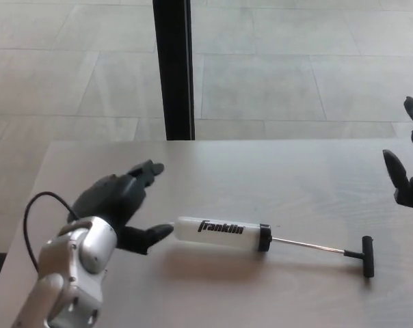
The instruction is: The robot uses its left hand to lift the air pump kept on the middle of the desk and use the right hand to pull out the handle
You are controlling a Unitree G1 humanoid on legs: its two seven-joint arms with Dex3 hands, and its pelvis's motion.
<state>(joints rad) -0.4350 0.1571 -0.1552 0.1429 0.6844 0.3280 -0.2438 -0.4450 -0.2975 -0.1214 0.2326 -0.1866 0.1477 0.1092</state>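
The air pump point(223, 233) lies flat on the middle of the pale desk point(261, 178), a white barrel marked Franklin with a black collar. Its thin metal rod is drawn out to the right and ends in a black T-handle point(367, 255). My left hand point(121, 201) hovers open just left of the barrel's end, thumb near it, holding nothing. My right hand point(410, 174) is open at the right edge of the picture, above and right of the handle, and partly cut off.
A black vertical post point(172, 68) stands behind the desk's far edge, with a tiled floor beyond. A black cable point(35, 212) loops off my left wrist.
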